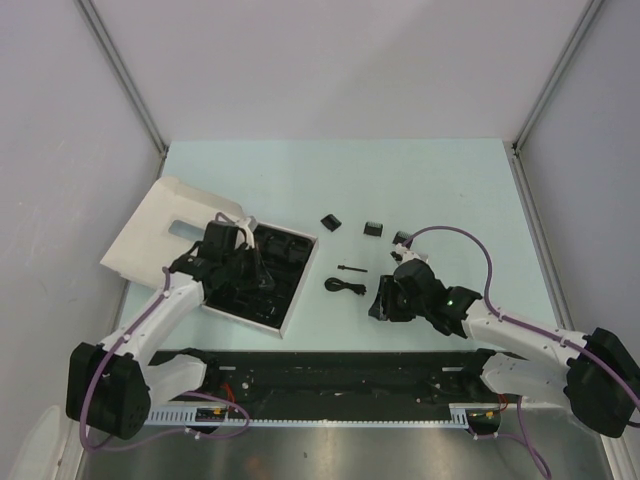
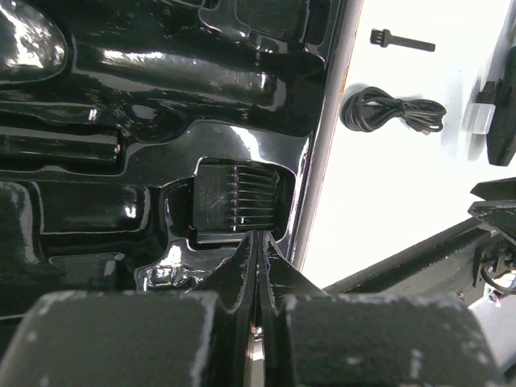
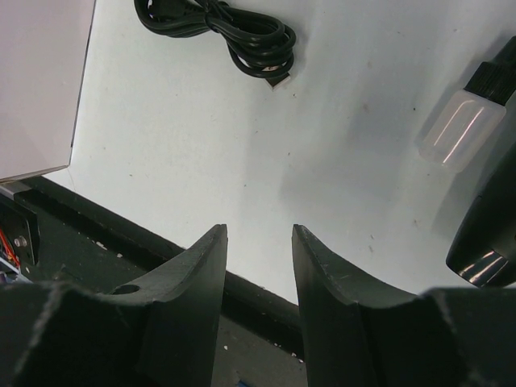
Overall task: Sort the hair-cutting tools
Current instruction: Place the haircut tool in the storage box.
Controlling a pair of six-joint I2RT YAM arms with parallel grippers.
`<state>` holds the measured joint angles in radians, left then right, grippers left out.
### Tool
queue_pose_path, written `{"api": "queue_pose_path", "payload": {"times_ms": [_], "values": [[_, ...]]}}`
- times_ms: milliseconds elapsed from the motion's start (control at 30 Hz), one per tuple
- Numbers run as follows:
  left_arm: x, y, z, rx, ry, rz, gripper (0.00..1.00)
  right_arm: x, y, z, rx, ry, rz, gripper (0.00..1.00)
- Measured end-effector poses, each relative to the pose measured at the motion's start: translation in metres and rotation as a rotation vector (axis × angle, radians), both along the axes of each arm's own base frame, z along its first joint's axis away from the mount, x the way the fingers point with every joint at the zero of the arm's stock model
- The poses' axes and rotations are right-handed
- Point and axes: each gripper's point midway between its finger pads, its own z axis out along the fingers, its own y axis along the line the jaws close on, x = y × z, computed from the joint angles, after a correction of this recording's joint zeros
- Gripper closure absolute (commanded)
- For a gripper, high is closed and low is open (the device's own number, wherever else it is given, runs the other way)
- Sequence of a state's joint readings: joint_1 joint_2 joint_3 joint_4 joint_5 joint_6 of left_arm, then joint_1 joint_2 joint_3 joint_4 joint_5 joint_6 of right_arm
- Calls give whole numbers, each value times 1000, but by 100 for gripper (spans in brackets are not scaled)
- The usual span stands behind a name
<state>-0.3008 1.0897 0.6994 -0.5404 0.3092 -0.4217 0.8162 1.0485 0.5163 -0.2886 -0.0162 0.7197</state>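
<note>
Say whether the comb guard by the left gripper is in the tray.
In: the guard sits in a tray pocket, just beyond the shut left gripper.

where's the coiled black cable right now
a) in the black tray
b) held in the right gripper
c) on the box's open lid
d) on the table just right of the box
d: the coiled cable lies on the table beside the white box, and the right gripper is open with nothing between its fingers.
</note>
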Motion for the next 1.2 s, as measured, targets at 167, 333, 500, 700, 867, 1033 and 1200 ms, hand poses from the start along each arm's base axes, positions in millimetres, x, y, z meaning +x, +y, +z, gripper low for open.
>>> {"api": "queue_pose_path", "payload": {"times_ms": [167, 333, 500, 700, 867, 1033, 1200], "values": [[-5, -5, -5, 12, 19, -11, 100, 1, 1, 1, 4, -3, 0, 57], [-7, -6, -14, 40, 46, -2, 100, 1, 1, 1, 6, -6, 0, 57], [-6, -4, -19, 62, 58, 10, 100, 1, 1, 1, 6, -5, 0, 57], [-8, -4, -28, 91, 84, 11, 99, 1, 1, -1, 3, -3, 0, 57], [-9, -4, -34, 114, 97, 11, 100, 1, 1, -1, 3, -3, 0, 57], [-8, -3, -37, 126, 101, 12, 99, 1, 1, -1, 3, -3, 0, 57], [-7, -3, -39, 137, 102, 12, 99, 0, 1, -1, 3, -2, 0, 56]]}}
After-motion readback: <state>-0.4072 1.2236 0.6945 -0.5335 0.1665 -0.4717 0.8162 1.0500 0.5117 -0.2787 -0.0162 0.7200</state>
